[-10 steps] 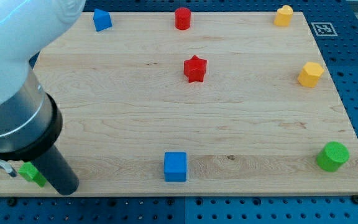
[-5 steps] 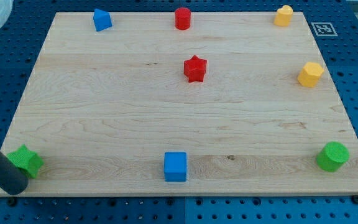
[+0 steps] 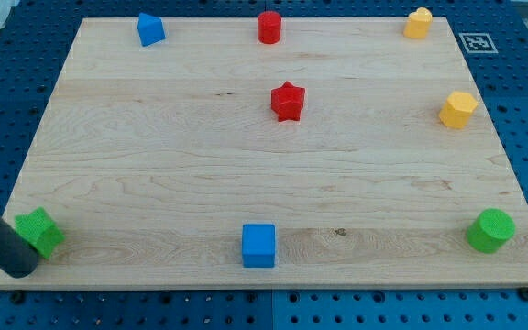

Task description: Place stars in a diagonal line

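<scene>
Fingers: none on this rig, just my tip (image 3: 18, 269) at the desk's (image 3: 154, 183) near-left corner, touching the green star (image 3: 38, 231) from its near-left. Red star (image 3: 288, 101) sits far-centre. I'd push gently through centre, steering green diagonally toward red.

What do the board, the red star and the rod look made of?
Board: pale wood with visible grain lines and a small dark knot, smooth matte finish. Red star: probably moulded or printed plastic, solid uniform colour, matte, no grain. Rod, ending at my tip just left of the green star: dark, smooth, dull surface; plastic, rubber or coated metal, cannot tell which.
</scene>
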### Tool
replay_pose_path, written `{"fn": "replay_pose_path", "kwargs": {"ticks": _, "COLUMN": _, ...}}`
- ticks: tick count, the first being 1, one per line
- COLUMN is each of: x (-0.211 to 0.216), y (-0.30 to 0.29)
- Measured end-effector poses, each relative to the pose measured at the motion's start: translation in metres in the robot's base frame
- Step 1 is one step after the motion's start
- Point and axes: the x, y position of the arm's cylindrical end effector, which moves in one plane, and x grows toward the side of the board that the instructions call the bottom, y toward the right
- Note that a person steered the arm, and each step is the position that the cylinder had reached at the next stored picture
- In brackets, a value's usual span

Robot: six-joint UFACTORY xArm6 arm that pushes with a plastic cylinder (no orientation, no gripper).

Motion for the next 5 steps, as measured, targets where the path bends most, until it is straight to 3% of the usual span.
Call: {"fn": "replay_pose_path", "kwargs": {"ticks": 5, "x": -0.039, "y": 0.041}}
